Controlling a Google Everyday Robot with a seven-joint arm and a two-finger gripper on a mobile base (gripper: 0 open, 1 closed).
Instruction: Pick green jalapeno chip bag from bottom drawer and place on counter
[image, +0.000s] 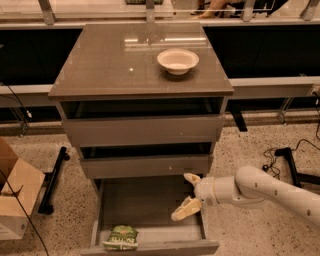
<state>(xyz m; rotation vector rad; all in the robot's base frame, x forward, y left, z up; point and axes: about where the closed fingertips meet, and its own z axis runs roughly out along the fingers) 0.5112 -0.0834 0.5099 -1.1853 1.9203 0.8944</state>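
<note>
My end effector (189, 194) hangs spread open and empty over the right side of the pulled-out bottom drawer (150, 207). The green jalapeno chip bag (121, 238) lies by the drawer's front wall, at my 8 o'clock. It looks light, crinkly and crushable, so I would pinch gently across its upper edge.

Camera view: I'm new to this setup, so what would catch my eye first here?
The white arm's gripper, fingers spread open, hovers over the right side of the pulled-out bottom drawer. A green chip bag lies at that drawer's front left corner. A white bowl sits on the glossy counter above.
</note>
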